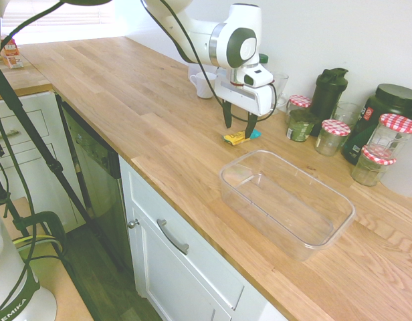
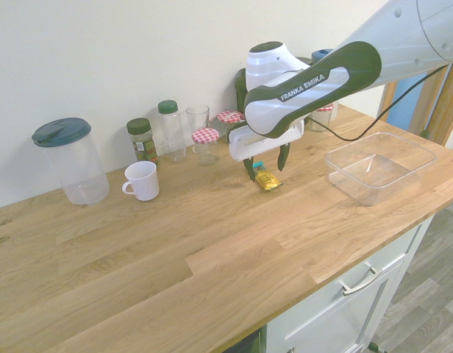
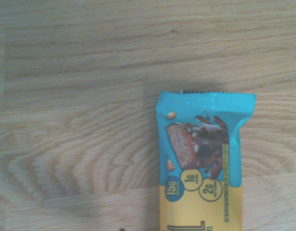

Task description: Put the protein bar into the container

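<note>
Operator: How far along am I?

Spotter: Early, I'd judge. In the first exterior view, your protein bar (image 1: 237,138) lies on the wooden counter (image 1: 129,100), just above and right of the frame's centre. It's outside the container (image 1: 263,152), which sits lower right. Reaching the bar is nearly done; the grip, lift, carry and release are left.

Operator: And my tool?

Spotter: Your gripper (image 1: 239,131) is open, its fingers apart over the bar, holding nothing. I can't tell whether they're low enough to close on it.

Operator: Where's my room to move?

Spotter: In that view, you have bare wood to the left of the bar. The jars with red-checked lids (image 1: 332,137) and the dark shaker (image 1: 328,97) stand to the upper right, so I'd keep your path away from them. The white mug (image 1: 204,85) is at upper centre, behind the gripper.

Operator: What about the container's edges?

Spotter: Its clear rim stands above the wood all round, with the top open, so you'd want to lift before crossing. Its lower-left side is near the counter's front edge (image 1: 192,227); a knock that way could push it over.
</note>
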Motion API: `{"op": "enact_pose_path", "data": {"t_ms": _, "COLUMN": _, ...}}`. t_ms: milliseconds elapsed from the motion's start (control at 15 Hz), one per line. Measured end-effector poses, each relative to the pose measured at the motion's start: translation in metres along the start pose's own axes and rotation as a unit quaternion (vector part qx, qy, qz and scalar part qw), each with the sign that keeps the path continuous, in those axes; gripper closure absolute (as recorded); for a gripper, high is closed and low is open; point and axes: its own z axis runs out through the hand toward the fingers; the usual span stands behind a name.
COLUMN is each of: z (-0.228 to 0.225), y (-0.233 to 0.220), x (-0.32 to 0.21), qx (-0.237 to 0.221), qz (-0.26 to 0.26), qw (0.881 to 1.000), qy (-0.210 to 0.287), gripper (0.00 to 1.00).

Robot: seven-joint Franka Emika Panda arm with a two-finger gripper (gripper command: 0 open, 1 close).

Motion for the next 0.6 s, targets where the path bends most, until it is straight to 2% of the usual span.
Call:
{"op": "enact_pose_path", "data": {"t_ms": 467, "z": 0.018, "y": 0.002, "x": 0.01, "qx": -0.009, "qz": -0.003, "qw": 1.0, "qy": -0.006, "gripper": 0.0}}
{"op": "enact_pose_path", "data": {"t_ms": 533, "z": 0.018, "y": 0.001, "x": 0.01, "qx": -0.009, "qz": -0.004, "qw": 1.0, "qy": -0.006, "gripper": 1.0}}
{"op": "enact_pose_path", "data": {"t_ms": 600, "z": 0.019, "y": 0.001, "x": 0.009, "qx": -0.009, "qz": -0.004, "qw": 1.0, "qy": -0.006, "gripper": 1.0}}
